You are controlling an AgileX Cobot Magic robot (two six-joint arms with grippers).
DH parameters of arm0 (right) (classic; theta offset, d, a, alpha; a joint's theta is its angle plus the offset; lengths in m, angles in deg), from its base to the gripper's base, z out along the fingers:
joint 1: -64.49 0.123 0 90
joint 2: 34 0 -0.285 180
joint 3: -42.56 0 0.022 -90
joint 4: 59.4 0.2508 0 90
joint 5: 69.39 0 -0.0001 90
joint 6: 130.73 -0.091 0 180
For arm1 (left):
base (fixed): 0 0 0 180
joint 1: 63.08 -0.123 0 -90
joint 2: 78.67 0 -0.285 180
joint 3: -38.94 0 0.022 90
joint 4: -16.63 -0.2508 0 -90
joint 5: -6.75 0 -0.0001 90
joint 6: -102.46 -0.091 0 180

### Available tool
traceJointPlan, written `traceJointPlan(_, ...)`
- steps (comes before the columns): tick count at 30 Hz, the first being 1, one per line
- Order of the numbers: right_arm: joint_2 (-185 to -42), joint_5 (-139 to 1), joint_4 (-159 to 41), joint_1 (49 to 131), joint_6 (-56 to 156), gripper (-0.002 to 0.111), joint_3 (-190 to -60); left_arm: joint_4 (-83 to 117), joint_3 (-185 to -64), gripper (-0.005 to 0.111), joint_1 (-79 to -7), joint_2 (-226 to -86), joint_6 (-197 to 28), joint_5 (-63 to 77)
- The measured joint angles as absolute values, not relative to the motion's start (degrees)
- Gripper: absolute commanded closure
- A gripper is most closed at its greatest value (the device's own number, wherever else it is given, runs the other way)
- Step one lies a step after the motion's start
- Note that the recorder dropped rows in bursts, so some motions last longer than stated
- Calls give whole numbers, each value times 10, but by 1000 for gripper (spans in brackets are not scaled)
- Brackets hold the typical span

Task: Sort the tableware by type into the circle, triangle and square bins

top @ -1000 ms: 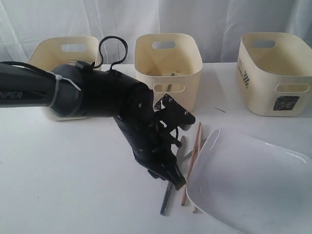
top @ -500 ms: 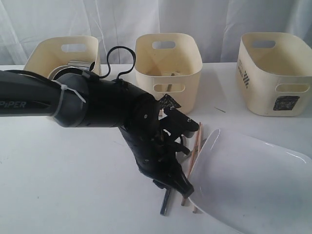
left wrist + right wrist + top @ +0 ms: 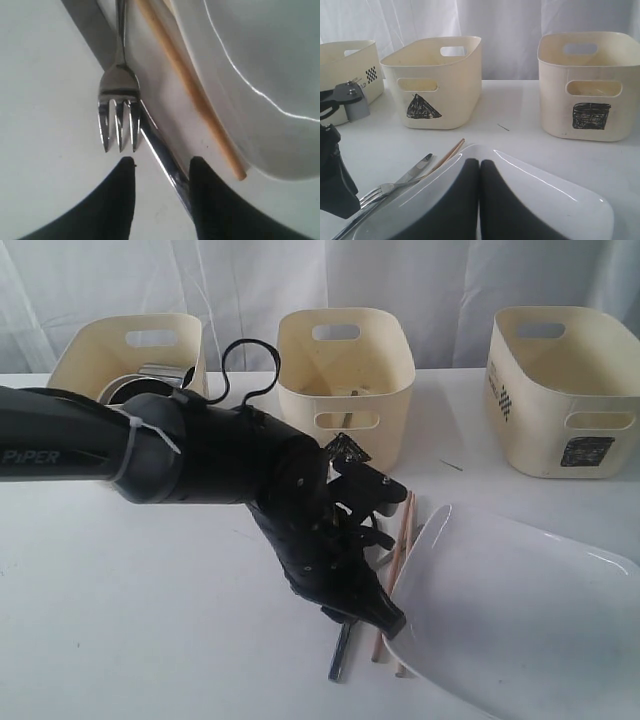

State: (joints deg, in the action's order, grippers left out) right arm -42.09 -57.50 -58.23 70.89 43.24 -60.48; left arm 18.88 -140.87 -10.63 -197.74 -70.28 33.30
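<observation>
My left gripper [image 3: 162, 167] stands open low over the cutlery. The knife [image 3: 159, 142] runs between its fingers, close against one of them. The fork [image 3: 119, 95] lies just ahead with its tines toward the gripper, and a wooden chopstick [image 3: 192, 87] lies along the rim of the large white plate [image 3: 260, 70]. In the exterior view the left gripper [image 3: 385, 623] reaches down beside the plate [image 3: 520, 610]. My right gripper [image 3: 480, 167] is shut and empty over the plate [image 3: 555, 200]. The triangle bin [image 3: 437, 82] and square bin [image 3: 585, 82] stand behind.
A third cream tub [image 3: 130, 345] at the back left holds something of shiny steel [image 3: 160, 372]; its front is hidden by my left arm. The middle tub [image 3: 345, 360] has some metal pieces inside. White curtains hang behind the table.
My left arm has dropped lower and shifted right toward the plate, bringing the gripper down over the knife. The right gripper and the tableware have not moved.
</observation>
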Motion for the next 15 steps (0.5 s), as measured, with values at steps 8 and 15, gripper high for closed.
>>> traceJointPlan(8,-421,-575,-582,709,432,108,-605,189,-1409,65,-106,-1996,-688,328)
traceJointPlan(15,-421,-575,-582,709,432,108,-605,189,-1409,65,-106,-2003,-687,327)
